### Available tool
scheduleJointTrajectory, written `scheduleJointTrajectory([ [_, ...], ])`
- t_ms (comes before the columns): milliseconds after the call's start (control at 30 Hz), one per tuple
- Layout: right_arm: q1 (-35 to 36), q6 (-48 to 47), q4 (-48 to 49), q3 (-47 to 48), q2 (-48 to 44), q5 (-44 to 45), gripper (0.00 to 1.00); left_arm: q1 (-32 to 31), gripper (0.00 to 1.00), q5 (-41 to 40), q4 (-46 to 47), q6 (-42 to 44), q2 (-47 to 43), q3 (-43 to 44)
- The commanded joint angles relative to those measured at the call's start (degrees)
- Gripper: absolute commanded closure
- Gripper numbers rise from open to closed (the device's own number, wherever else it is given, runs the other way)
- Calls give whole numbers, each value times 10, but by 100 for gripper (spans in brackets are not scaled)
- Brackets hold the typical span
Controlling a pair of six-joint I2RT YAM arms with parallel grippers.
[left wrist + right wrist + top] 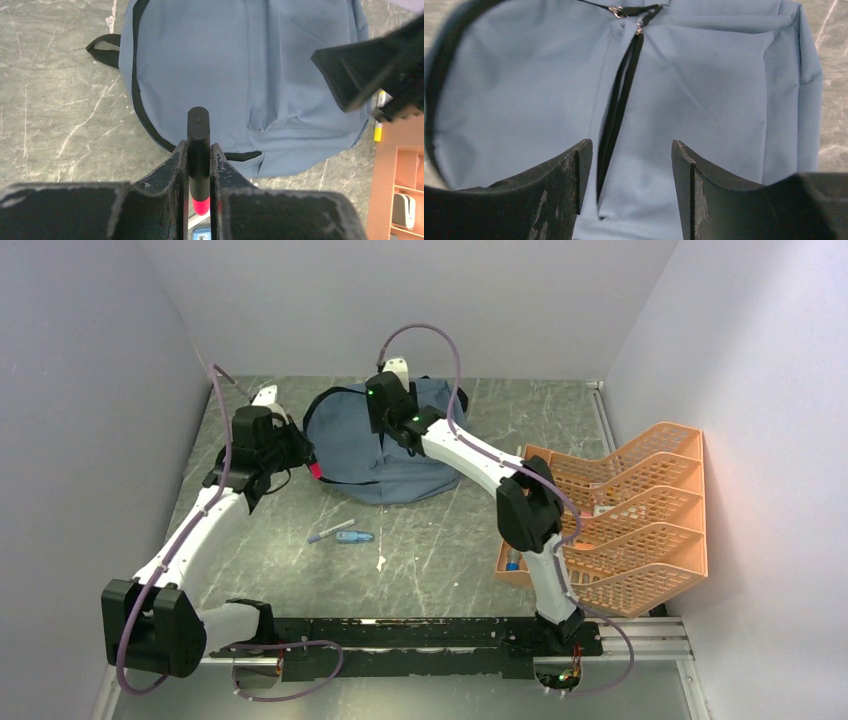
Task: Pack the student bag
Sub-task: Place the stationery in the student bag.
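Grey marbled worktop [430, 560], white walls on three sides. Left end effector [199, 147] clenched on black marker [198, 122], pink tip sticking out past the fingertips. Student bag [240, 65] lies just ahead of it, at far centre of worktop. Right end effector [631, 145] released, jaws spread, hovering over bag; black zip [616, 115] runs between its fingers. Pen [331, 534] and small blue item [356, 537] on worktop near bag's front edge. Orange mesh tray [650, 510] well apart, at right.
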Motion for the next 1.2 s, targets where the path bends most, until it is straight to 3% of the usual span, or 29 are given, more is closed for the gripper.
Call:
scheduleJointTrajectory([
  [0,-11,-25,-74,85,71,75,37,1,95,-6,19,23,-10,-3],
  [667,-34,-86,-64,205,193,-14,36,6,95,7,19,21,-10,-13],
  [1167,-31,-112,-94,238,254,-7,32,12,95,14,22,21,-7,-16],
])
